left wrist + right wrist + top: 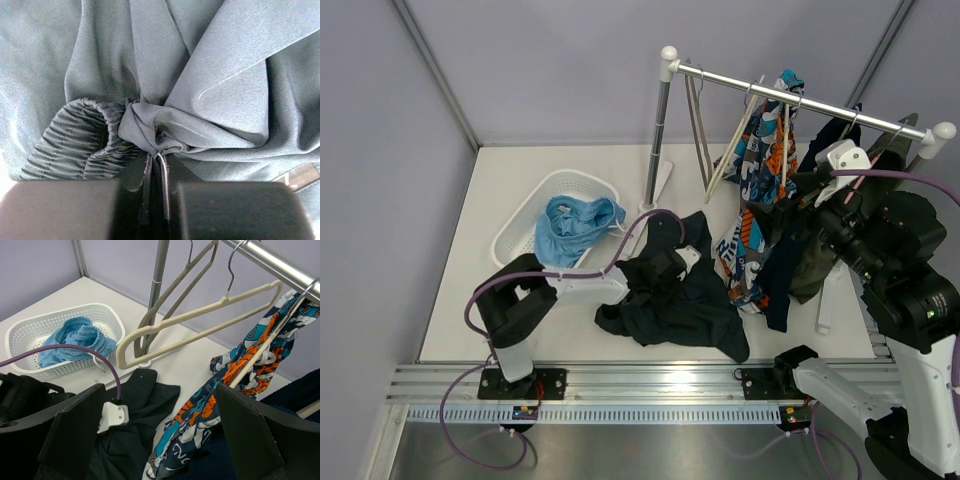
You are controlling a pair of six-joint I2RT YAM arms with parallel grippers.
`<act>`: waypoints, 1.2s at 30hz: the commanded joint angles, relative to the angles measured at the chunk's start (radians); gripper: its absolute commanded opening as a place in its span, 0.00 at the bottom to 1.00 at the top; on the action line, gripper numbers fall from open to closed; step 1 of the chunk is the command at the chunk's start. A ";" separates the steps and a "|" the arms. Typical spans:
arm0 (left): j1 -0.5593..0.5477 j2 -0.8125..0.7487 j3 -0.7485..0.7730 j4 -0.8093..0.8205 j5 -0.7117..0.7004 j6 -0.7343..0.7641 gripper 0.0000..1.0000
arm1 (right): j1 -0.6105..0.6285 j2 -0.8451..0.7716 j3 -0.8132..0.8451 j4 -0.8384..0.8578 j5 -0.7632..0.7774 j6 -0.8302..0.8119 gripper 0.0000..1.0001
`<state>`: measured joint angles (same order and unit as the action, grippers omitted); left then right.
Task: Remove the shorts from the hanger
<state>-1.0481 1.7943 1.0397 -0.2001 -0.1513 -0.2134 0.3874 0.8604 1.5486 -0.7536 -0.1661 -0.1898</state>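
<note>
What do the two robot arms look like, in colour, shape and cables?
The left arm and right arm have black joint housings and white links. A purple cable runs along each. The left end effector and right end effector have blocky black fingers.

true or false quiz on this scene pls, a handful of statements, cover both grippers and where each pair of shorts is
1. The light blue shorts lie in the white basket. True.
2. The left gripper is open. False: it is shut on the dark shorts, which lie on the table.
3. The right gripper is open and holds nothing. True.
4. The patterned shorts lie in the basket. False: they hang under the rail.
5. Every hanger carries cloth. False: a cream hanger hangs bare.
</note>
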 commanded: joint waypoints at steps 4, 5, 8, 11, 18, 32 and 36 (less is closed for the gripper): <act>0.008 -0.364 -0.034 -0.021 0.024 -0.040 0.00 | -0.019 0.009 0.031 0.030 -0.004 0.016 0.99; 0.016 -0.416 -0.023 -0.041 0.007 -0.032 0.00 | -0.021 0.009 0.033 0.033 -0.004 0.016 0.99; 0.069 -0.588 0.045 -0.145 -0.054 -0.012 0.00 | -0.033 0.014 0.038 0.049 0.000 0.020 1.00; 0.196 -0.697 0.139 -0.240 -0.067 0.011 0.00 | -0.044 0.017 0.044 0.057 -0.003 0.027 0.99; 0.500 -0.679 0.434 -0.331 -0.041 0.104 0.00 | -0.048 0.023 0.036 0.073 -0.019 0.036 0.99; 0.826 -0.477 0.738 -0.386 -0.034 0.206 0.00 | -0.050 0.042 0.041 0.074 -0.018 0.041 0.99; 0.826 -0.527 0.535 -0.308 -0.007 0.249 0.00 | -0.050 0.040 0.042 0.069 -0.018 0.041 0.99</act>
<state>-0.2230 1.3010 1.6794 -0.5781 -0.1860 -0.0238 0.3458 0.8989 1.5616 -0.7223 -0.1780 -0.1593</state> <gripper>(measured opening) 0.037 0.993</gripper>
